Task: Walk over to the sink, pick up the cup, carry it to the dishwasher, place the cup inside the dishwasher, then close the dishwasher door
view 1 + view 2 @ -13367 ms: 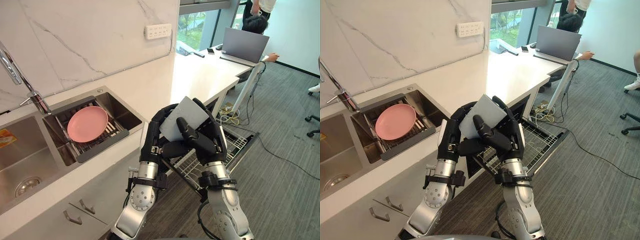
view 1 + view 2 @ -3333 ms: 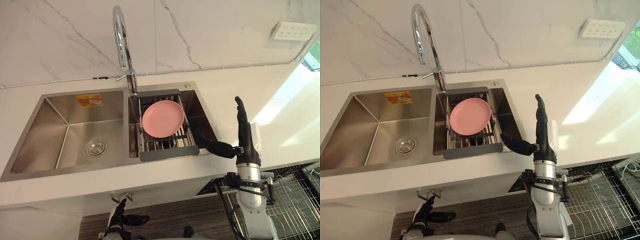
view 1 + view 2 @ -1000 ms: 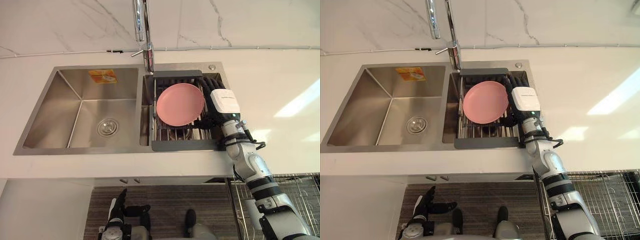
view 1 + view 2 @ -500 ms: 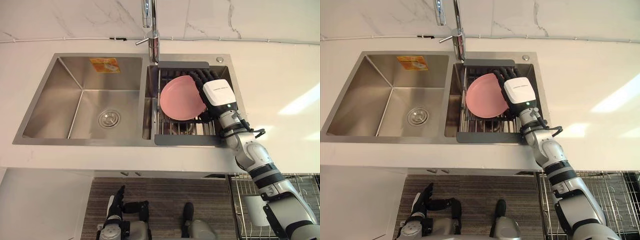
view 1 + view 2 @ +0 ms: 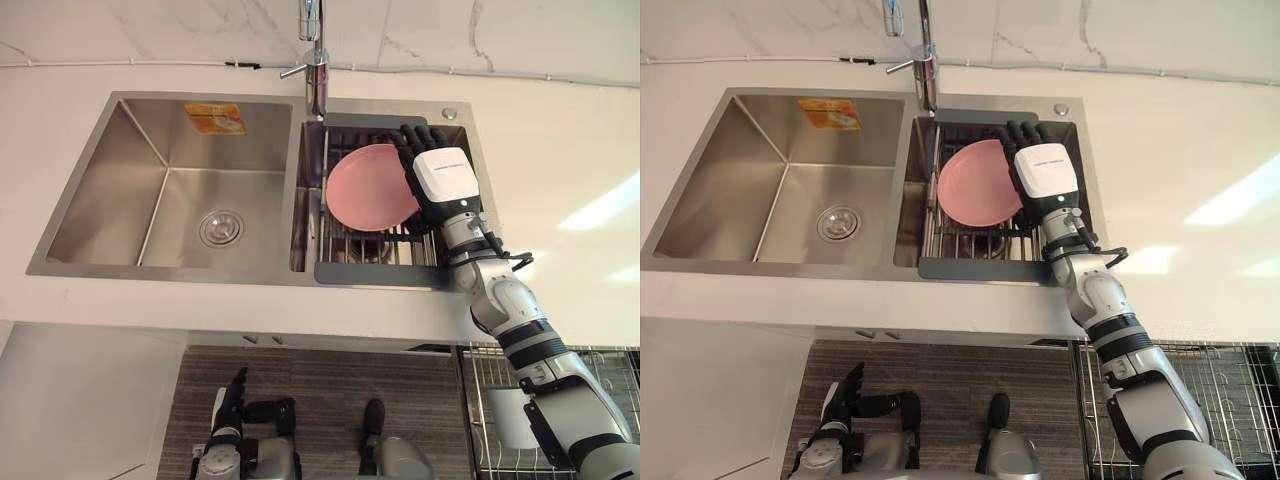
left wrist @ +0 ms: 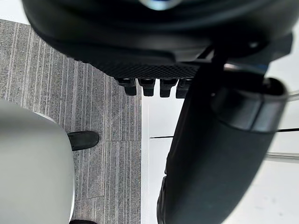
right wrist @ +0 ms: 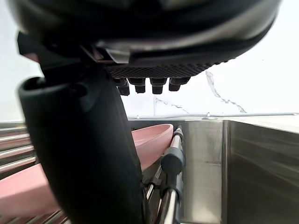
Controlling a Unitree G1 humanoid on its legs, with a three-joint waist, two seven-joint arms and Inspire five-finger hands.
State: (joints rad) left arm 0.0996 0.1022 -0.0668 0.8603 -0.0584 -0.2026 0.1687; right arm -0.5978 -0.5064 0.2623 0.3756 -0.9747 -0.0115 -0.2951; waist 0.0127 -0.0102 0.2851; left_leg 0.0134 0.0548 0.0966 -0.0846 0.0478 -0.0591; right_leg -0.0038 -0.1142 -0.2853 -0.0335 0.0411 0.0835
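Observation:
A pink plate (image 5: 370, 187) lies tilted on the dark-framed wire rack (image 5: 375, 272) over the sink's right basin. My right hand (image 5: 443, 178), white-backed, reaches in along the plate's right edge with its fingers (image 5: 415, 135) stretched toward the rack's far end. In the right wrist view the thumb (image 7: 84, 154) stands close in front of the plate's rim (image 7: 154, 137), and the hand is open. My left hand (image 5: 231, 408) hangs low over the floor below the counter, open and holding nothing. A pale cup-like shape (image 5: 508, 420) sits in the dishwasher's wire rack by my right forearm.
A chrome faucet (image 5: 316, 60) stands behind the divide between the basins. The left basin (image 5: 120, 200) has its drain (image 5: 221, 228) and an orange label on its back wall. White counter (image 5: 560, 150) runs to the right, and the open dishwasher's wire rack (image 5: 478, 390) sticks out below it.
Both hands once held a pale cup; now they do not. In the last second my right hand slid farther back along the plate's right edge. The camera also shifted.

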